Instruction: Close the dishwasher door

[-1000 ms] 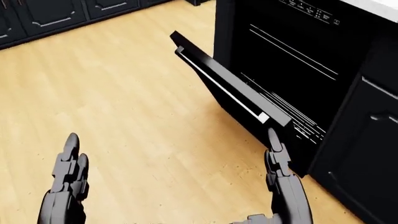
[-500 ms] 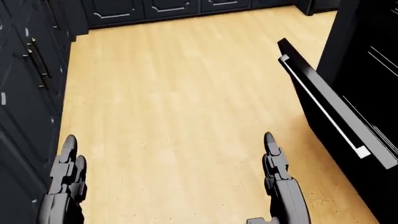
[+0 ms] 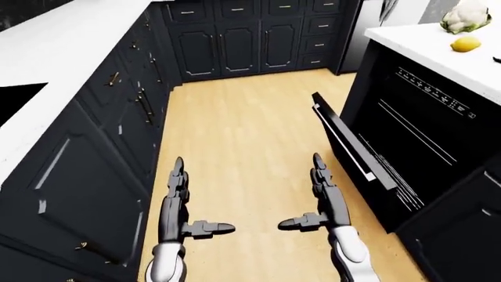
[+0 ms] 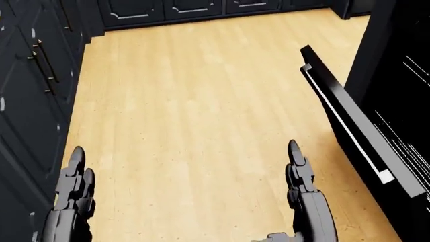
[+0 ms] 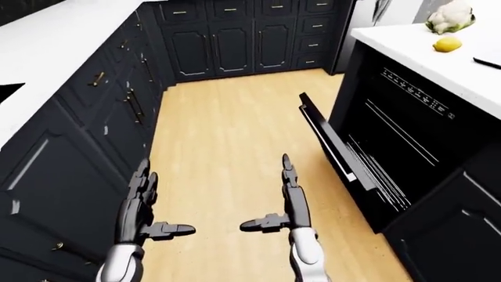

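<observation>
The black dishwasher door (image 3: 350,145) hangs partly open, tilted out over the wooden floor, with its silver handle bar along the top edge. It stands at the right of the head view (image 4: 356,123). The dark dishwasher interior with its wire racks (image 3: 419,150) shows behind it. My left hand (image 3: 190,200) is open and empty, fingers pointing ahead, over the floor at the lower left. My right hand (image 3: 303,195) is open and empty, a short way left of the door's near end and not touching it.
Dark cabinets under a white counter (image 3: 70,41) line the left side. More dark cabinets (image 3: 235,44) close the far end of the aisle. A lemon (image 3: 466,44) and a cauliflower (image 3: 467,14) lie on the right counter. Wooden floor (image 3: 235,129) runs between.
The camera has turned left: the door slid from the head view's middle to its right edge and the left cabinets came in. Both hands stay open and level.
</observation>
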Available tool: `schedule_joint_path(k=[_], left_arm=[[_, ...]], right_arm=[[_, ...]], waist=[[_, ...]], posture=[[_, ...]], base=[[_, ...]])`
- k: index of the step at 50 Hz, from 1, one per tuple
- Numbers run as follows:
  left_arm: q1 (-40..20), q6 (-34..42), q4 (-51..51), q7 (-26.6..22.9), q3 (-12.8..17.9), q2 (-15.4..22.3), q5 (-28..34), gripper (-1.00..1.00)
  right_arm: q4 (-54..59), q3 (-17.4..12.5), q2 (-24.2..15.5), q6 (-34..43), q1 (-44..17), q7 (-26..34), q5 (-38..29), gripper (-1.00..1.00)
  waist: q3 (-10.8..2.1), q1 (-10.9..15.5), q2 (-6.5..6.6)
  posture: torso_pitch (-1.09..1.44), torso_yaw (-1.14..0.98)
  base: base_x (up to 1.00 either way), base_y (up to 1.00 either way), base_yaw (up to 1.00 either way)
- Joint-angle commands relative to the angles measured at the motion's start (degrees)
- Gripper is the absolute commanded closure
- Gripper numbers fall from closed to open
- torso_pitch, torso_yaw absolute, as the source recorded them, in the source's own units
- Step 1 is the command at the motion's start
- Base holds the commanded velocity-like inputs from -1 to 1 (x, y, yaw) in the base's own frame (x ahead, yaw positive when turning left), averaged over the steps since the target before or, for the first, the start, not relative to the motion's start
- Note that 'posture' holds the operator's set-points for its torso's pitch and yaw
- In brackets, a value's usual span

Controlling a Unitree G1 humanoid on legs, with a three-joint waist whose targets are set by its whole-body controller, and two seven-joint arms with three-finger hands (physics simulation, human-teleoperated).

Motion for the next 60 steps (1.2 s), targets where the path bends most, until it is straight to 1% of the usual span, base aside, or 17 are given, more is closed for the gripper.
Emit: schedule_joint_path(k=[1,4,5,6,17,22,23,26,31,33,35,46,49,50,51,54,60], left_arm=[[-1.01,-1.81,-2.58,-0.26,-0.51,-0.16,-0.18,-1.00],[-1.01,-1.68,-2.74,-0.34,-0.41,-0.12,-0.30,-1.00],[-1.03,-1.67,-2.73,-0.33,-0.40,-0.13,-0.31,-1.00],[-1.01,-1.65,-2.80,-0.36,-0.37,-0.12,-0.36,-1.00],[-0.97,-1.62,-2.89,-0.39,-0.30,-0.13,-0.42,-1.00],[-0.96,-1.41,-3.16,-0.46,-0.18,-0.11,-0.62,-1.00],[-1.04,-1.36,-3.11,-0.45,-0.14,-0.11,-0.65,-1.00],[-0.88,-1.45,-3.16,-0.44,-0.21,-0.15,-0.60,-1.00],[-0.47,-1.77,-3.13,-0.37,-0.52,-0.26,-0.29,-1.00],[-0.45,-1.78,-3.12,-0.33,-0.58,-0.28,-0.23,-1.00],[-0.50,-1.82,-3.01,-0.24,-0.65,-0.30,-0.13,-1.00],[-0.33,-1.15,-3.95,-0.44,-0.35,-0.19,-0.66,-1.00],[-0.31,-1.01,-4.13,-0.53,-0.26,-0.17,-0.80,-1.00],[-0.38,-0.99,-4.07,-0.53,-0.22,-0.17,-0.81,-1.00],[-0.42,-0.97,-4.06,-0.54,-0.18,-0.16,-0.84,-1.00],[-0.46,-1.03,-3.97,-0.53,-0.16,-0.18,-0.83,-1.00],[-0.49,-1.32,-3.71,-0.52,-0.19,-0.19,-0.75,-1.00]], right_arm=[[-1.93,-0.65,-0.35,-1.45,-0.73,-0.54,-0.01,-1.00],[-1.80,-0.58,-0.32,-1.38,-0.85,-0.59,-0.08,-1.00],[-1.79,-0.56,-0.33,-1.38,-0.85,-0.58,-0.08,-1.00],[-2.02,-0.51,-0.31,-1.22,-0.79,-0.59,-0.12,-1.00],[-2.22,-0.44,-0.34,-1.10,-0.67,-0.51,-0.13,-1.00],[-2.13,-0.42,-0.31,-1.11,-0.77,-0.56,-0.16,-1.00],[-1.99,-0.42,-0.31,-1.23,-0.80,-0.55,-0.14,-1.00],[-1.95,-0.46,-0.32,-1.29,-0.75,-0.52,-0.08,-1.00],[-2.01,-0.44,-0.34,-1.33,-0.65,-0.39,0.01,-1.00],[-1.76,-0.47,-0.35,-1.37,-0.81,-0.36,0.04,-1.00],[-1.86,-0.51,-0.38,-1.32,-0.77,-0.30,0.09,-1.00],[-2.58,-0.42,-0.34,-1.02,-0.36,-0.30,-0.05,-1.00],[-2.79,-0.35,-0.32,-0.88,-0.32,-0.34,-0.11,-1.00],[-2.66,-0.39,-0.32,-0.87,-0.44,-0.33,-0.08,-1.00],[-2.70,-0.36,-0.31,-0.80,-0.49,-0.34,-0.11,-1.00],[-2.52,-0.39,-0.33,-0.82,-0.65,-0.32,-0.08,-1.00],[-2.22,-0.42,-0.34,-1.11,-0.68,-0.37,-0.10,-1.00]], waist=[[-0.51,-0.12,-0.07],[-0.77,-0.32,-4.71],[-0.64,-0.93,-2.45],[-0.51,-0.59,-3.34],[0.24,-0.44,0.69],[0.10,-0.55,4.91],[0.26,0.11,2.48],[-0.29,-0.04,3.49],[-0.02,0.00,1.12],[-0.05,0.03,-0.73],[-0.98,-0.23,-4.48],[0.78,-0.45,1.67],[-0.29,-0.29,5.84],[0.45,0.39,2.88],[0.38,-0.04,3.82],[-0.34,0.00,3.31],[0.04,0.03,-1.14]], posture=[[0.00,0.00],[0.00,0.00],[0.00,0.00],[0.00,0.00],[0.00,0.00],[0.00,0.00],[0.00,0.00],[0.00,0.00],[0.00,0.00],[0.00,0.00],[0.00,0.00],[0.00,0.00],[0.00,0.00],[0.00,0.00],[0.00,0.00],[0.00,0.00],[0.00,0.00]], base=[[0.00,-0.35,0.00],[0.00,-0.29,0.00],[0.00,-0.25,0.00],[0.00,-0.26,0.00],[0.00,-0.21,0.00],[0.00,-0.18,0.00],[0.00,-0.17,0.00],[0.00,-0.18,0.00],[0.00,-0.18,0.00],[0.00,-0.18,0.00],[0.00,-0.18,0.00],[0.00,-0.18,0.00],[0.00,-0.18,0.00],[0.00,-0.18,0.00],[0.00,-0.18,0.00],[0.00,-0.18,0.00],[0.00,-0.18,0.00]])
